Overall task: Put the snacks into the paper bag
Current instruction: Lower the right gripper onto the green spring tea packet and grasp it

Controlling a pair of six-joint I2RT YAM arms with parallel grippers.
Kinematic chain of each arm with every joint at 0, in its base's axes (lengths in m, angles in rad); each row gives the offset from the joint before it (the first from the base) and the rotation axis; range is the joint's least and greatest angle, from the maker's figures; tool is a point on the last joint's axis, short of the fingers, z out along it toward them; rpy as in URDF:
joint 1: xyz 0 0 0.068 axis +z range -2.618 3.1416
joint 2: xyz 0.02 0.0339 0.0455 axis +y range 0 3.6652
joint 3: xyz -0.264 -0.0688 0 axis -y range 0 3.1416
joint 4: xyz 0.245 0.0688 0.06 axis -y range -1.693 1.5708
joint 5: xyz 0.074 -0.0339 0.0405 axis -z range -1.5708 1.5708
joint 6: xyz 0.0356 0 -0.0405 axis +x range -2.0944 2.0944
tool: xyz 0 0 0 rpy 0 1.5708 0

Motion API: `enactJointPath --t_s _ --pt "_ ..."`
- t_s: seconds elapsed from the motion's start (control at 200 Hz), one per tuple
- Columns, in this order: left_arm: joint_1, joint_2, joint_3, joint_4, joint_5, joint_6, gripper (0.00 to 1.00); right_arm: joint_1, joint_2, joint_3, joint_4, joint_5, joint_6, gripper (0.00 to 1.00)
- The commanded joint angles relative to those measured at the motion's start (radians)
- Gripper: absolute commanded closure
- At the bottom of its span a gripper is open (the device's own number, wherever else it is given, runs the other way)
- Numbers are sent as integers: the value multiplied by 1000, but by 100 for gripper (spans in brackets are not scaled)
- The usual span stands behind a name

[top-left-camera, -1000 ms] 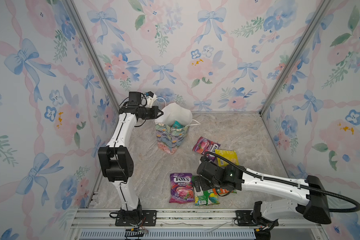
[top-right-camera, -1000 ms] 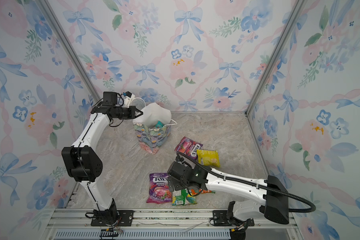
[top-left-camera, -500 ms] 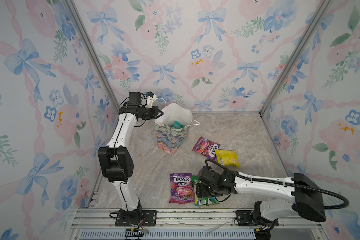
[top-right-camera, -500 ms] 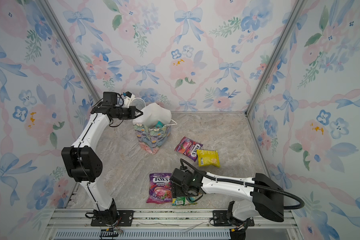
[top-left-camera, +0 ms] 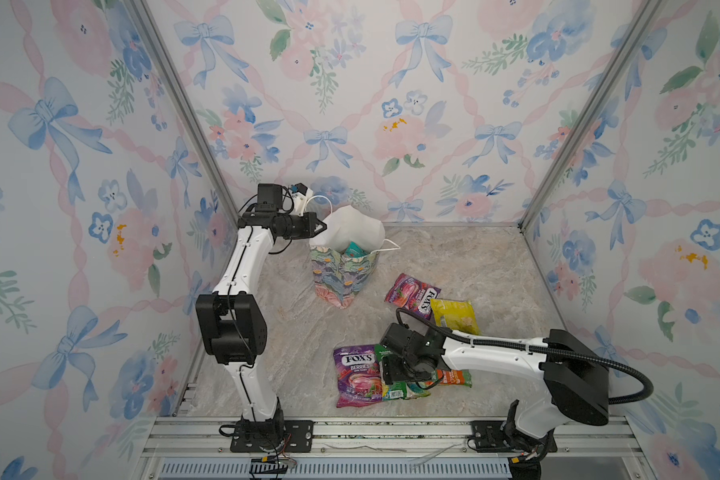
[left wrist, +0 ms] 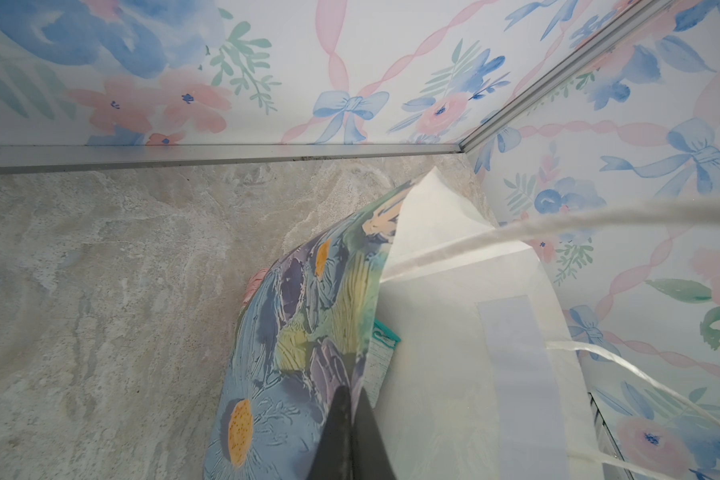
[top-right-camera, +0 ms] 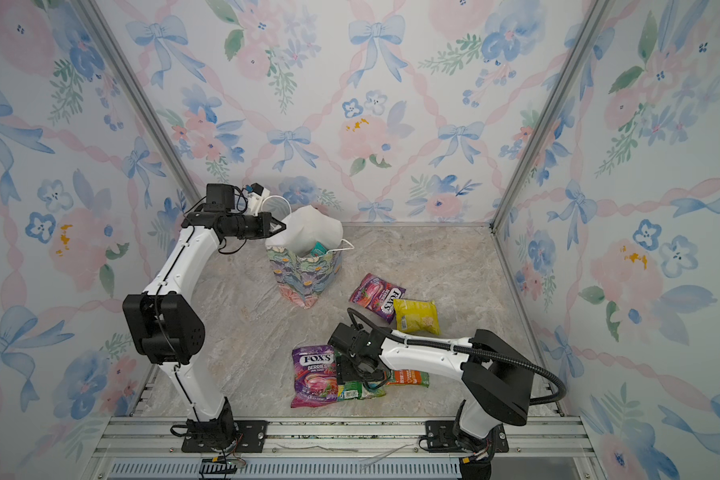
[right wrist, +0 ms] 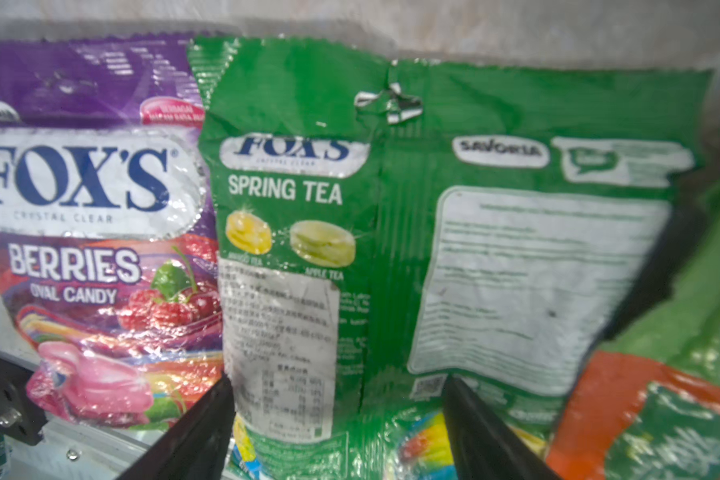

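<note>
Right wrist view. Student: what is the right gripper (right wrist: 337, 380) doing?

Tutor: It is hanging released, jaws standing apart on either side of the lower part of the green packet (right wrist: 391, 208). That packet is lying seam side up and overlapping the edge of the purple berries packet (right wrist: 88, 199). An orange-green pouch (right wrist: 649, 415) is lying just beside it. Whether the tips are touching the foil cannot be told.

Student: And the left gripper (left wrist: 352, 399)?

Tutor: It is clenching the rim of the paper bag (left wrist: 304, 332). In both top views the bag is standing upright toward the far side of the tabletop (top-left-camera: 454, 257), with a teal packet (top-left-camera: 353, 249) showing in its mouth. A magenta packet (top-left-camera: 412, 293) and a yellow pouch (top-left-camera: 454, 318) are lying touching each other between the bag and the right arm.
</note>
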Motion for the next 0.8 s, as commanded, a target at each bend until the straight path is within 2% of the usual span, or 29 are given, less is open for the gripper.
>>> enactJointPath --t_s 0.0,0.16,0.325,0.56,0.795 --pt "6 -29 -11 -10 9 11 100 -40 100 62 39 -11 -101 19" --pt "7 -30 -11 -10 9 13 100 -103 151 170 17 -23 -191 20" --pt "6 -32 -15 -10 7 13 100 -164 117 225 -4 -47 -259 20" --pt "6 -32 -16 -9 6 13 100 -285 -12 112 0 -75 -357 20" --pt "7 -30 -16 -9 3 14 100 -329 0 58 77 -150 -396 22"
